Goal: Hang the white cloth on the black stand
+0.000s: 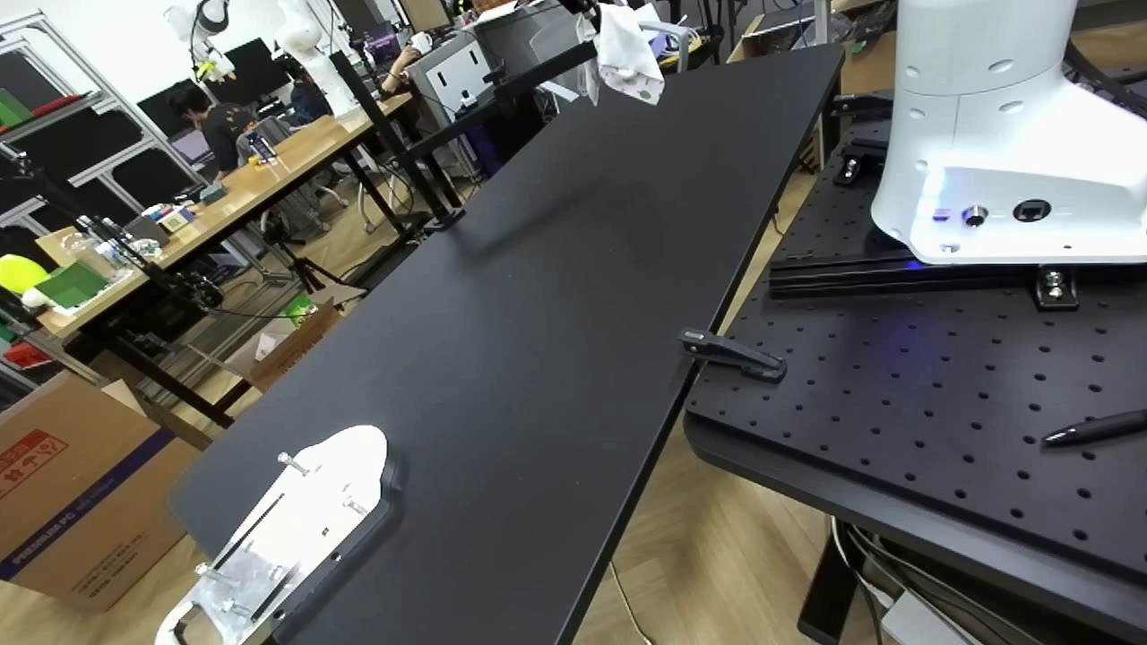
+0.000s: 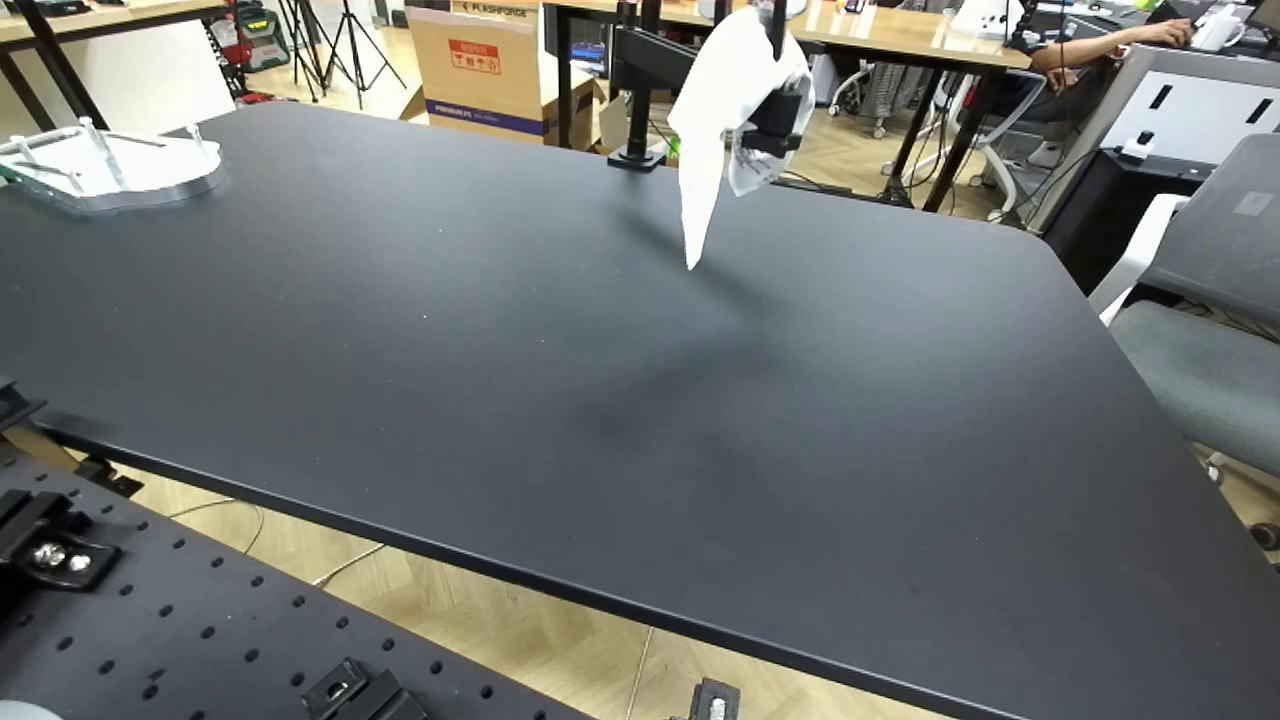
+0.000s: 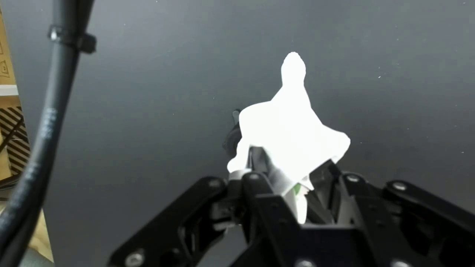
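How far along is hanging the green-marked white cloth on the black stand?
Apparently done: the white cloth drapes over the black stand's side arm. Under way, perhaps: release, with the black two-fingered hand at the cloth, grip unclear. Left, probably: withdrawing the fingers; cloth shows between them.

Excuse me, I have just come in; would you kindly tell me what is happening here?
A robot arm is hanging a white cloth on a black stand. The cloth is at the stand's outer end, apparently draped over it, with its lower tip hanging above the black table. In the wrist view the jaws stand apart with cloth between them, so it may be free of their grip, though I cannot be sure. The hanging looks nearly done.
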You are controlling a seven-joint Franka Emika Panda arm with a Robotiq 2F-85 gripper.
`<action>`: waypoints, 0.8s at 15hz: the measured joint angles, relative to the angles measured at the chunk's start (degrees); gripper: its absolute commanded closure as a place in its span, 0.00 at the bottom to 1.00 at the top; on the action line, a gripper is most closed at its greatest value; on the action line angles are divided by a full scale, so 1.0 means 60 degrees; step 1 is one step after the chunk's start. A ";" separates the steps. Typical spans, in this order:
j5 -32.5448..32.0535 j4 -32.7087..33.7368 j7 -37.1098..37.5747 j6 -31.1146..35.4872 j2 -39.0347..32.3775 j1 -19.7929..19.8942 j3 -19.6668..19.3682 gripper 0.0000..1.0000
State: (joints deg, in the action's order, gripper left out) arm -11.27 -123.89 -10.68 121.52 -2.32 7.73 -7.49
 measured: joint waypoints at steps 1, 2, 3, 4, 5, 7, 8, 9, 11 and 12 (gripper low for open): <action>0.0000 -0.0003 0.0000 -0.0006 0.0006 -0.0021 0.0036 0.26; -0.0003 -0.0006 0.0000 -0.0011 0.0022 -0.0055 0.0068 0.18; -0.0004 -0.0011 0.0001 -0.0018 0.0053 -0.0098 0.0105 0.12; -0.0015 -0.0015 0.0002 -0.0030 0.0099 -0.0139 0.0152 0.04; -0.0016 -0.0019 0.0003 -0.0059 0.0165 -0.0197 0.0201 0.02; -0.0023 -0.0026 0.0020 -0.0155 0.0341 -0.0327 0.0324 0.00; -0.0025 -0.0034 0.0041 -0.0198 0.0448 -0.0392 0.0385 0.00; -0.0026 -0.0042 0.0074 -0.0250 0.0550 -0.0452 0.0447 0.00; -0.0025 -0.0081 0.0121 -0.0377 0.0780 -0.0566 0.0570 0.00; -0.0025 -0.0118 0.0159 -0.0400 0.0895 -0.0616 0.0622 0.00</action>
State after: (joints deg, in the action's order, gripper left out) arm -11.42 -124.60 -9.73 119.12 3.05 4.03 -3.76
